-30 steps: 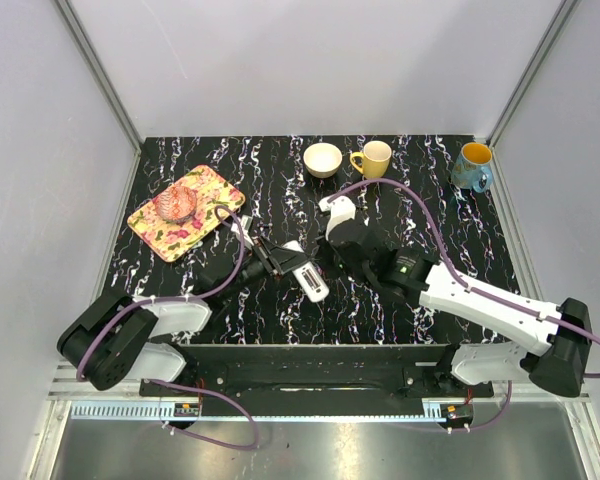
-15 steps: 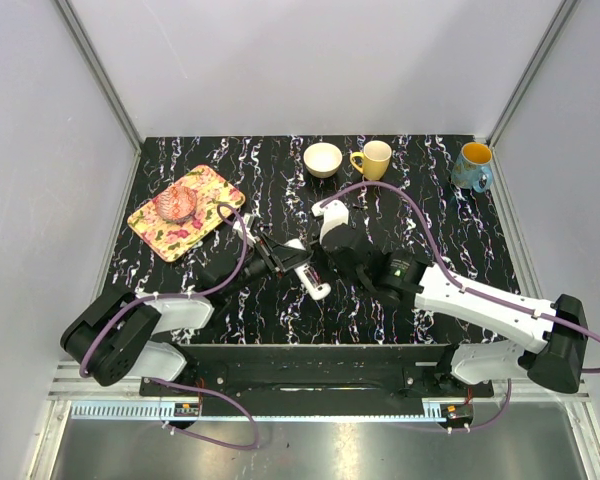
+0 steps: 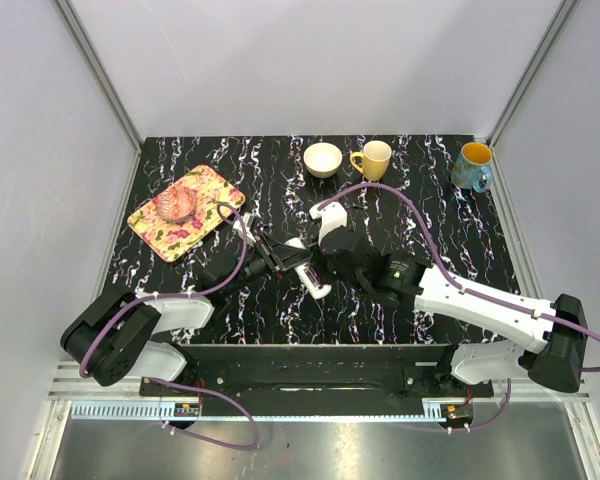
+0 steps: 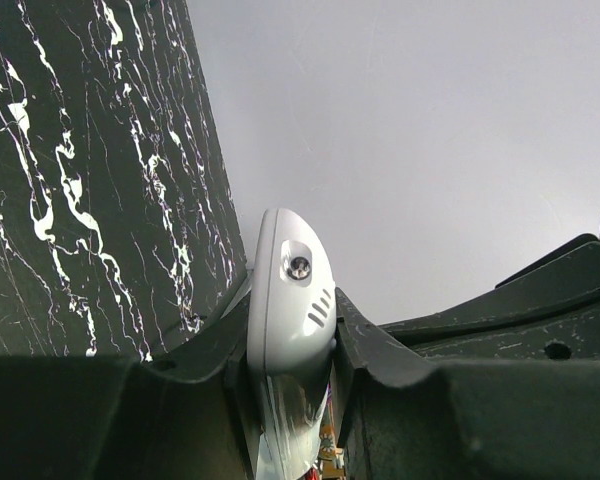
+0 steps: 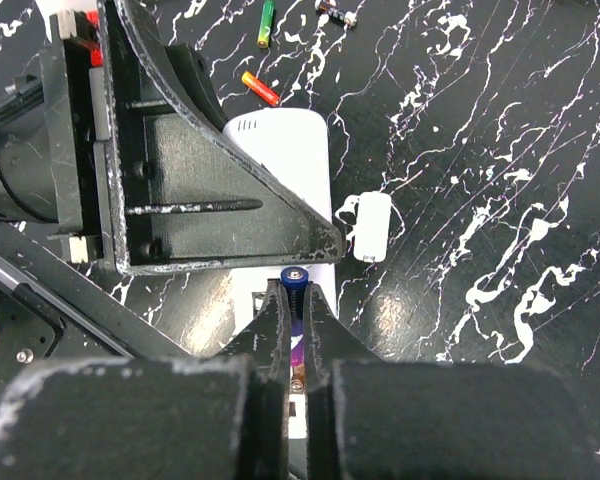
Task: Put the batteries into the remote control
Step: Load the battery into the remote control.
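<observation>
So the left pincer [image 4: 290, 325] was clamped on the remote [image 4: 285, 290] while the right pincer [image 5: 295, 305] pinched a battery [image 5: 295, 279] just above it.

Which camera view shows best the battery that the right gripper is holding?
The right wrist view: the battery, blue and purple, is clamped in the right gripper right at the white remote control. In the top external view the gripper itself hides it. The left wrist view does not clearly show it.
</observation>
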`<state>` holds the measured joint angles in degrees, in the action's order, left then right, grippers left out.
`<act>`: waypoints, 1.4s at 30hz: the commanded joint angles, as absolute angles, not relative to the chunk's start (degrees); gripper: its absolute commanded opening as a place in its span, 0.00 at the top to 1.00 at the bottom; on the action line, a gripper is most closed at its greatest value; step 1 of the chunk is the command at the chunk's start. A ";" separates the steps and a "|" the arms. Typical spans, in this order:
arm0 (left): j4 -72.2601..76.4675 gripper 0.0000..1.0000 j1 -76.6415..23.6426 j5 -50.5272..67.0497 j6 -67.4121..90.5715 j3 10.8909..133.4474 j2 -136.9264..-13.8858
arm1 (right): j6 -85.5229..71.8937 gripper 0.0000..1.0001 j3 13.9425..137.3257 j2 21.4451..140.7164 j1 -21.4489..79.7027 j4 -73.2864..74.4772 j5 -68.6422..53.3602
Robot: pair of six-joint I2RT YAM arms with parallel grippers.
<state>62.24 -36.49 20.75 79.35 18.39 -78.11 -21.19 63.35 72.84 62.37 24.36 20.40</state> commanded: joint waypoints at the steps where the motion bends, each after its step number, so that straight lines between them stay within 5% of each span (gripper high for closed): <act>1: 65.48 1.00 -36.65 19.60 80.33 20.83 -76.46 | -19.78 1.00 63.90 72.95 63.02 25.49 21.62; 42: 63.11 1.00 -34.80 19.60 78.22 29.00 -71.63 | -23.73 1.00 64.16 79.19 63.72 38.23 12.92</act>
<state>49.82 -35.88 21.23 75.00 22.17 -75.68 -21.50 64.64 76.20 62.87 29.71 18.33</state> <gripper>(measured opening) 0.307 0.022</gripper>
